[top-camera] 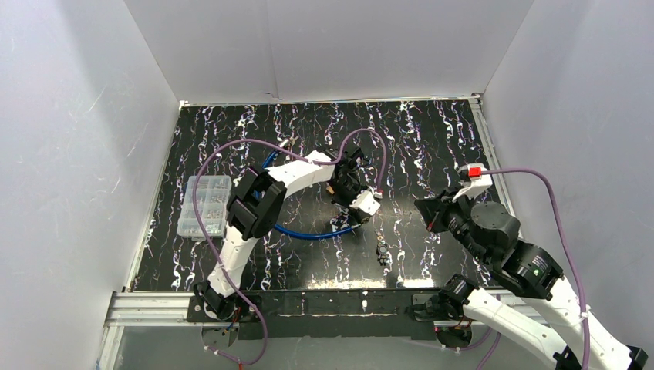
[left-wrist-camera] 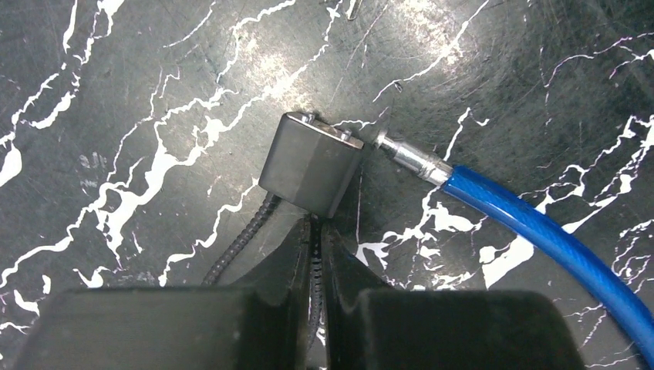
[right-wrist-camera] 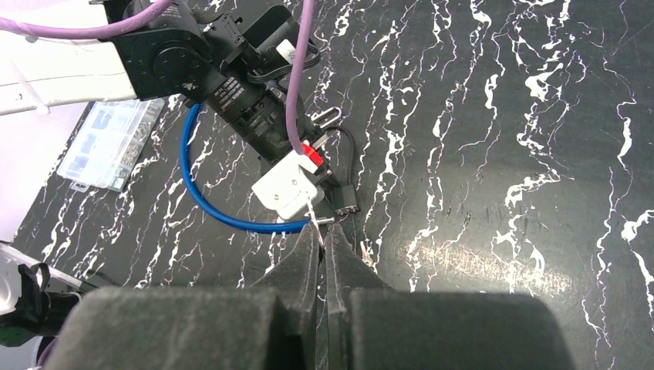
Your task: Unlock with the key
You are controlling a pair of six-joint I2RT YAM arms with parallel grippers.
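Note:
A small black lock body (left-wrist-camera: 311, 162) lies on the dark marbled table. The metal tip (left-wrist-camera: 412, 158) of a blue cable (left-wrist-camera: 555, 239) rests by its corner. A black ribbed cord (left-wrist-camera: 239, 243) runs from the lock. My left gripper (left-wrist-camera: 316, 223) is shut on this cord just below the lock body. In the top view the left gripper (top-camera: 345, 222) stands over the blue cable (top-camera: 305, 233) loop. A small key (top-camera: 382, 251) lies on the table nearer the arms, also seen as the key (right-wrist-camera: 366, 253) beside my right gripper (right-wrist-camera: 324, 231), which is shut with nothing held.
A clear plastic compartment box (top-camera: 204, 206) sits at the table's left side. White walls enclose the table on three sides. A metal rail (top-camera: 154, 307) runs along the near edge. The left arm's purple cable (right-wrist-camera: 297, 85) hangs above the lock.

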